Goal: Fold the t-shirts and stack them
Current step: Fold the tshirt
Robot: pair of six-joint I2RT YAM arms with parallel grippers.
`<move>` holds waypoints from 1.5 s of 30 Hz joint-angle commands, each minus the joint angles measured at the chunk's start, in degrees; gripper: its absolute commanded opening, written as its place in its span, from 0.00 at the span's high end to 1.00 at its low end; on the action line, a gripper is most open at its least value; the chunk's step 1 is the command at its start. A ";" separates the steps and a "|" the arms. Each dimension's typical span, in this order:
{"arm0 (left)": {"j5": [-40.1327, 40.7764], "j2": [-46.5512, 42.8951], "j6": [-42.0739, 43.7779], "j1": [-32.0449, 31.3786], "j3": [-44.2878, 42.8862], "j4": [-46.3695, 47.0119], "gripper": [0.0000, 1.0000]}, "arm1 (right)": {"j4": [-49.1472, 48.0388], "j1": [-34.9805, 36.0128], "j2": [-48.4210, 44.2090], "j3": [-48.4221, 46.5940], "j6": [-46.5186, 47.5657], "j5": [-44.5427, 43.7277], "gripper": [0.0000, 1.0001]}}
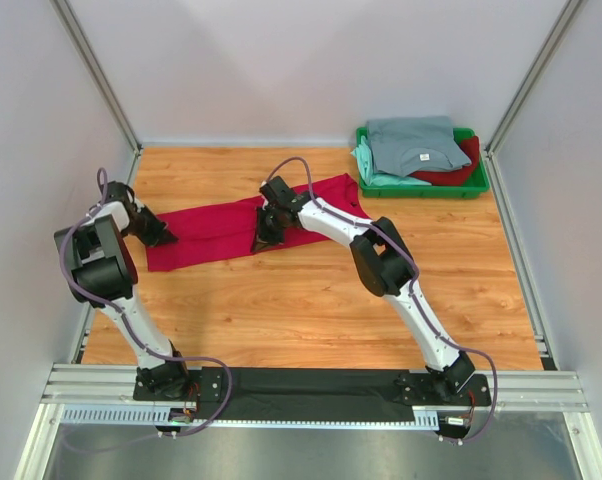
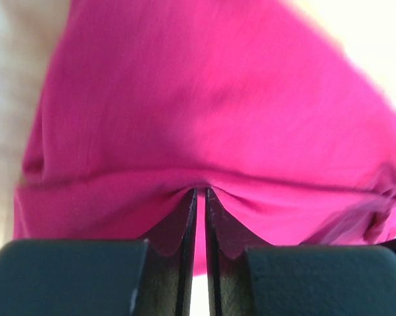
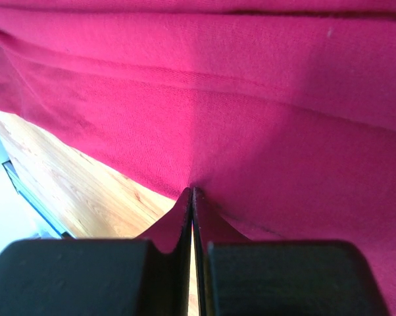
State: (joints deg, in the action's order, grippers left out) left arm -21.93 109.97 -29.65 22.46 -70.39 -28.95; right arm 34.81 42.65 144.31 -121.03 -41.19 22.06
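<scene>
A: Where is the red t-shirt (image 1: 216, 232) lying?

B: It is lying stretched out in a long band across the far half of the desk (image 1: 311, 300); it is running from the left side up toward the tray (image 1: 431, 191); whether its right end is touching the tray I cannot tell.

A: What is the left tool (image 1: 161, 236) doing?

B: It is sitting at the band's left end; in the left wrist view its fingers (image 2: 181, 224) are pressing nearly together, with a fold of the red cloth pinched between the tips; the cloth is puckering around that spot.

A: And the right tool (image 1: 267, 236)?

B: It is gripping the same shirt near the middle of the band, at its near edge; in the right wrist view its fingers (image 3: 175, 227) are clamping together on the cloth's edge, with bare wood showing just beside them.

A: And the other shirts?

B: They are sitting piled in the tray at the far right corner of the desk; the grey-blue t-shirt (image 1: 411, 143) is lying on top; the mint-green t-shirt (image 1: 366, 165) is sticking out on the left; the dark red t-shirt (image 1: 463, 168) is showing on the right.
</scene>
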 commanded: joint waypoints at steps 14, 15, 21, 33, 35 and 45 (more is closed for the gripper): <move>1.19 0.96 -0.68 -0.22 -13.65 -3.04 0.79 | 6.94 -0.11 -0.34 0.28 4.53 -3.86 0.99; 1.97 -2.62 -0.06 -0.22 -10.76 -3.22 0.78 | 7.20 -0.11 -0.52 -0.60 4.97 -5.18 0.98; 2.77 -15.21 1.17 -0.22 2.16 -3.04 0.75 | 8.08 -0.29 -0.87 -8.60 6.74 -10.28 0.92; 0.92 -18.22 0.03 -0.22 15.81 2.14 0.77 | 5.10 -0.29 3.07 -12.11 7.70 -10.99 0.75; 1.89 -17.26 0.29 -0.31 16.07 2.41 0.76 | 4.83 -0.20 3.69 -12.82 7.96 -11.43 0.75; 6.90 -13.12 0.56 -0.05 16.42 -0.67 0.77 | 0.71 -0.38 5.72 -14.32 9.81 -15.73 0.75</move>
State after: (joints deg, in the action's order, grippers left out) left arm -17.41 95.70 -29.87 22.48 -54.02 -28.97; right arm 38.81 42.39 148.57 -133.08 -33.10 9.28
